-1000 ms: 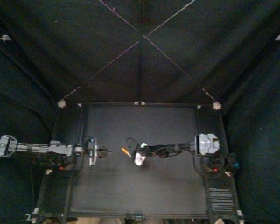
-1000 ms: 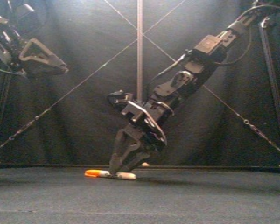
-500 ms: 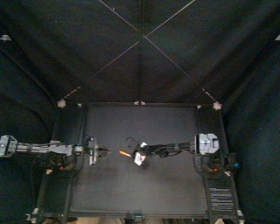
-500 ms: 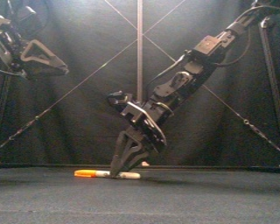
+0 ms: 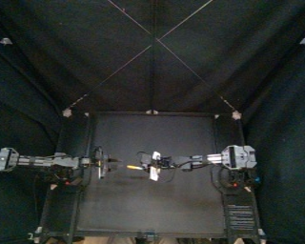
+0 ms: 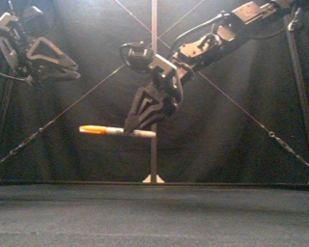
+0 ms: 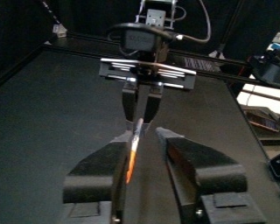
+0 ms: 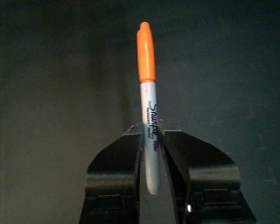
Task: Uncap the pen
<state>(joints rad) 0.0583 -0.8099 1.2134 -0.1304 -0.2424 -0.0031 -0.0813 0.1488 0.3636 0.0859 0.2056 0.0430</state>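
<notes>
A marker pen (image 6: 123, 130) with a pale grey barrel and an orange cap (image 6: 93, 128) hangs level, high above the table. My right gripper (image 6: 147, 123) is shut on the barrel end, and the cap points toward the left arm. In the right wrist view the pen (image 8: 147, 105) sticks straight out from between the jaws, with the cap (image 8: 143, 48) at the far end. My left gripper (image 7: 140, 166) stands open, facing the cap (image 7: 132, 156) end-on. From above, the left gripper (image 5: 100, 164) sits a short gap away from the pen (image 5: 136, 169) and the right gripper (image 5: 152, 164).
The black table (image 5: 149, 205) lies below both arms. Black curtains close off the back and sides.
The right gripper has lifted the pen off the table to mid-height and holds it level. The left gripper stays at the left, facing it.
</notes>
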